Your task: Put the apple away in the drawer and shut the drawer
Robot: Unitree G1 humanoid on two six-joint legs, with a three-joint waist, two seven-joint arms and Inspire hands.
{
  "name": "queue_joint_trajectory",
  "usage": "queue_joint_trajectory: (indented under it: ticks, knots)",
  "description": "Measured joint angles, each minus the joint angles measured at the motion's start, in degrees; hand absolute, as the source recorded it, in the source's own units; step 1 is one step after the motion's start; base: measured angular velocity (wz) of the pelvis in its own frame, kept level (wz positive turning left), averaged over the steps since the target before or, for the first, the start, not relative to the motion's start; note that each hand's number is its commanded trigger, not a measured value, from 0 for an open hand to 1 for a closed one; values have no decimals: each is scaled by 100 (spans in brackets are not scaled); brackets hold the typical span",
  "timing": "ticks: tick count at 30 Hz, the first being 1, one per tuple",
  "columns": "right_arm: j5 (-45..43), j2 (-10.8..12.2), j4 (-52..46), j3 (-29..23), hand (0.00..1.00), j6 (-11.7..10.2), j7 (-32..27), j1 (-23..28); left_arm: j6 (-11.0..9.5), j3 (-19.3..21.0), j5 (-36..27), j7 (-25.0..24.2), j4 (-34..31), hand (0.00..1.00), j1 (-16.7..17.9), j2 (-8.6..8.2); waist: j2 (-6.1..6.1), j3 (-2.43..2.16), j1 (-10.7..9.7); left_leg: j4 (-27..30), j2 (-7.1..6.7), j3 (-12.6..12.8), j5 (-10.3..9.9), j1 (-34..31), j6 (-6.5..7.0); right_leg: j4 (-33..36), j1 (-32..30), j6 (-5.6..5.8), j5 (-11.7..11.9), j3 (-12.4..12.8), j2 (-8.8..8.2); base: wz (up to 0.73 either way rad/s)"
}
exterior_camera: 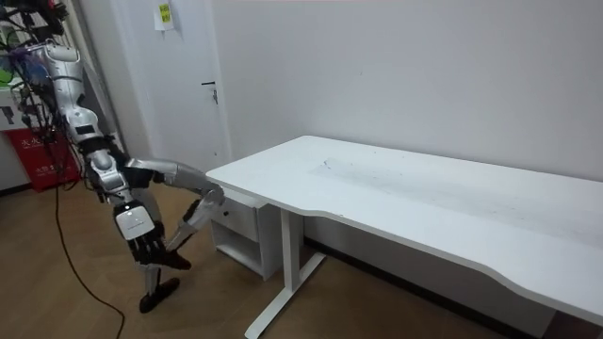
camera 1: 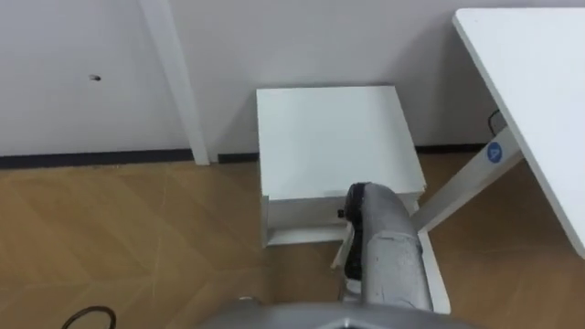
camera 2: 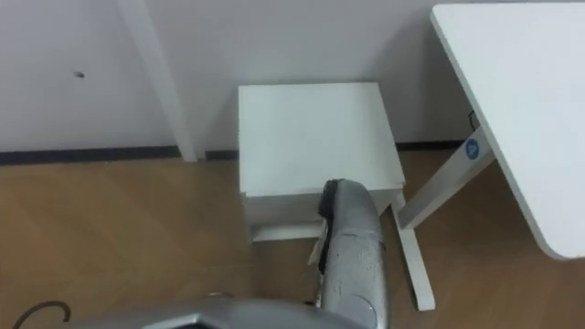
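Note:
A small white drawer cabinet (camera 1: 329, 137) stands on the wood floor against the wall, beside a white desk. Its drawer front (camera 1: 297, 212) shows just below the front edge of the top, and I cannot see into the drawer. My raised right leg (camera 1: 388, 260) stretches out to that front, and it is the silver limb in the eye views. In the room view I stand bent forward with the right knee (exterior_camera: 215, 195) at the cabinet's front. The right hand (exterior_camera: 158, 252) hangs low by my legs.
The white desk (camera 1: 539, 91) runs along my right, and its slanted leg (camera 1: 462, 187) and foot lie close to the cabinet's right side. A white upright post (camera 1: 178, 82) stands at the wall to the cabinet's left. Open wood floor (camera 1: 128, 238) lies to the left.

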Motion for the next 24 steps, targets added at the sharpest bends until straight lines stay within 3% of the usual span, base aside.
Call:
queue_joint_trajectory:
  ticks: [1, 2, 3, 4, 5, 6, 7, 8, 9, 10, 11, 13, 14, 18, 20, 24]
  knots:
    - [102, 3, 1, -32, 0, 111, -46, -35, 1, 69, 0, 7, 17, 0, 133, -62, -78, -8, -39, -353, -145, 4, 114, 246, -673, -757, 545, -48, 9, 22, -41, 24]
    - [115, 56, -28, -111, 0, 194, -68, -36, -6, 17, -62, 19, 72, 0, 119, -35, -313, -38, -102, -10, -117, -77, 4, 176, -981, -1707, 1066, -28, 10, 40, -324, 42]
    - [65, 97, -32, -182, 0, 215, -72, -28, -29, -48, -61, 29, 29, 0, 73, 33, -301, -2, -100, 462, 142, -139, -104, -77, -446, -2124, 1230, 44, 0, 92, -337, 61]
    - [-33, 165, -17, -312, 0, 304, -77, -35, -108, -60, -65, 70, -149, 0, -1, 177, -211, 54, -60, 1041, 390, -262, -627, -463, -275, -2908, 1504, 197, -92, 313, -263, 11]
    - [-107, 242, -24, -346, 0, 371, -75, -44, -108, -18, -138, 170, -167, 0, 85, 260, -411, 37, 109, 1135, 297, -204, -754, -407, -285, -3936, 2047, 291, -182, 378, -168, -8]
    - [-112, 250, -65, -353, 0, 373, -49, -20, -102, -28, -172, 215, -165, 0, 111, 257, -445, 35, 120, 1030, 288, -197, -749, -295, -302, -4478, 2440, 300, -198, 288, -120, -24]
    - [-154, 235, -222, -403, 0, 403, -59, 3, -118, -53, -275, 255, -170, 0, 84, 216, -466, 41, 160, 685, 229, -132, -633, -92, -504, -5428, 3021, 321, -214, 143, 56, -21]
    - [-310, 187, -320, -421, 0, 431, -100, -79, -130, -47, -281, 318, -168, 0, 78, 129, -505, 22, 202, 194, 178, 97, -405, 117, -632, -6227, 3365, 332, -228, 184, 269, -34]
    - [-375, 173, -325, -422, 0, 419, -140, -170, -129, -45, -276, 344, -167, 0, 71, 101, -503, 16, 195, -54, 125, 134, -274, 210, -604, -6617, 3510, 339, -237, 191, 374, -47]
    - [-509, 175, -277, -422, 0, 356, -206, -308, -128, -26, -279, 398, -169, 0, 26, 98, -502, 19, 176, -450, 97, 256, -64, 337, -520, -7411, 3837, 382, -275, 185, 581, -46]
    - [-658, 177, -288, -422, 0, 326, -211, -478, -133, 18, -279, 519, -173, 0, -19, 111, -553, -5, 214, -749, 8, 298, 128, 454, -411, -8108, 4146, 381, -276, 211, 682, -43]
    - [-853, 172, -289, -438, 0, 238, -275, -625, -145, 77, -280, 602, -179, 0, -86, 129, -593, -18, 195, -1017, -65, 306, 201, 629, -332, -8998, 4661, 344, -211, 302, 812, -29]
    - [-830, 173, -260, -483, 0, 155, -310, -656, -155, 95, -280, 621, -187, 0, -148, 134, -647, -19, 192, -1110, -129, 308, 212, 714, -312, -9330, 4922, 265, -53, 312, 839, -16]
    - [-787, 186, -266, -584, 0, 5, -324, -811, -318, 276, -254, 646, -275, 0, -362, 11, -630, -32, 307, -1373, -129, 229, 365, 883, -302, -9669, 5111, 299, -84, 312, 960, -21]
    - [-802, 216, -257, -585, 0, -5, -324, -793, -419, 366, -263, 654, -388, 0, -305, -78, -624, -31, 340, -1863, -143, 2, 628, 1260, -400, -9582, 5162, 254, -56, 306, 1013, -14]
    - [-806, 240, -256, -583, 0, -67, -320, -667, -468, 355, -273, 653, -449, 0, -227, -126, -652, -57, 311, -2213, -95, -69, 784, 1517, -567, -9631, 5337, 174, -98, 287, 1119, 5]
